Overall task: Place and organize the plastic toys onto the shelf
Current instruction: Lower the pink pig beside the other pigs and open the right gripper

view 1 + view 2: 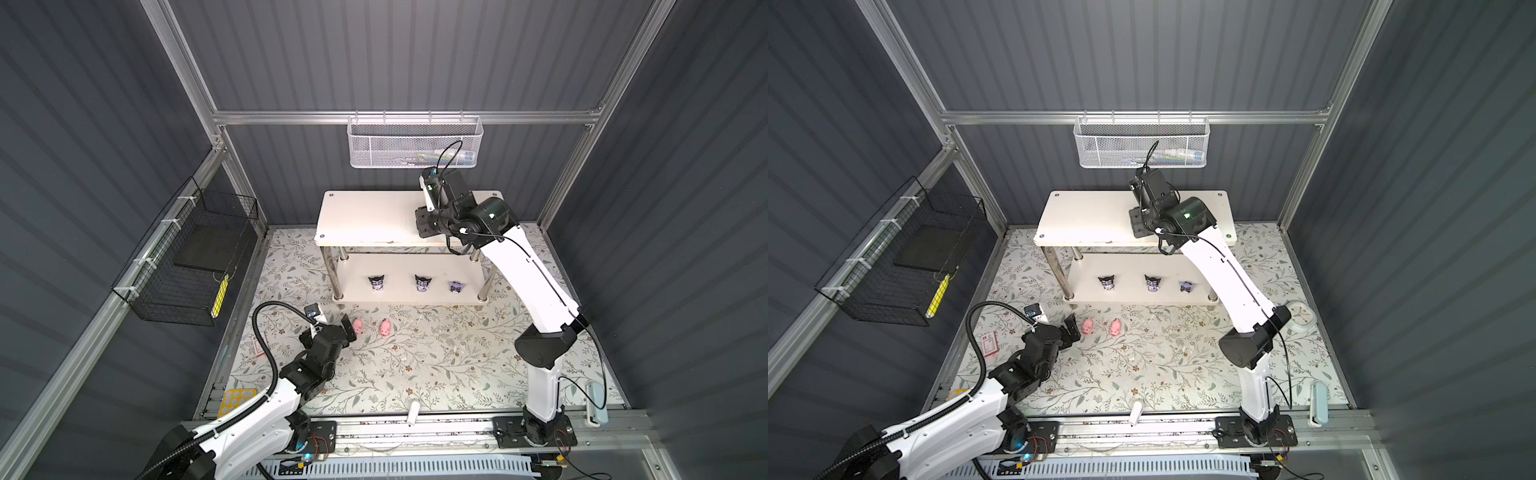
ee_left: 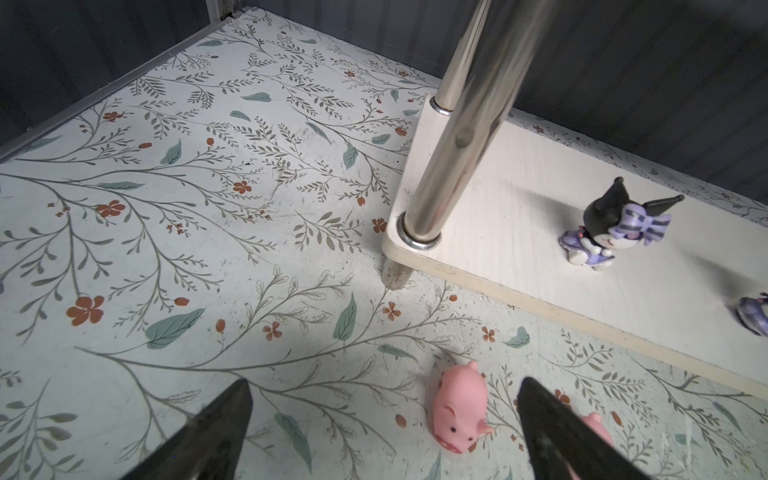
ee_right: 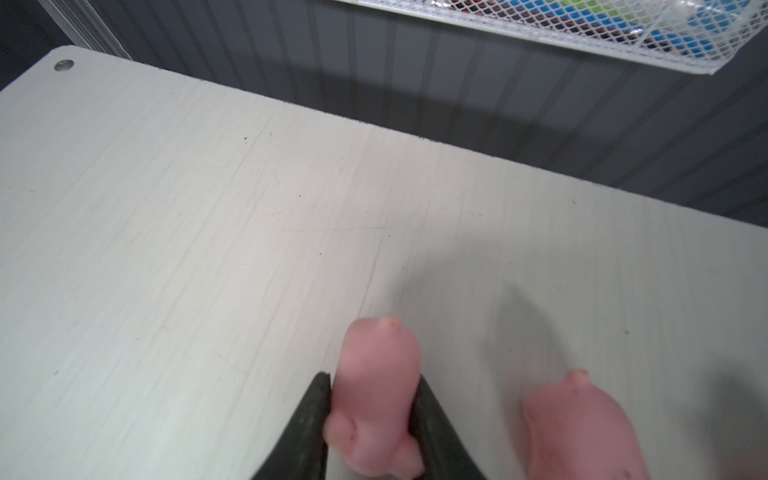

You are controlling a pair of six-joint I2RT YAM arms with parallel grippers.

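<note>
- The right gripper is clamped on the head end of a smooth, rounded pink pig. The pig's long axis points away from the fingers, tail outward, above the shelf's matte, faintly grained top board.
- A second pig sits just beside it and parallel. The right arm hides both pigs in both top views.
- The left gripper is spread wide and empty, with a floor pig between its fingers, snout toward the claw. That pig lies on the floral mat, lower centre in a top view.
- Three glossy, pointed-eared figurines sit in a row on the lower board, two upright and the right-hand one tipped over.

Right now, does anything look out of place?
Yes: two pigs are on the floor in front of the shelf, not on it like the other toys. A white tube lies half off the floor's front edge.
</note>
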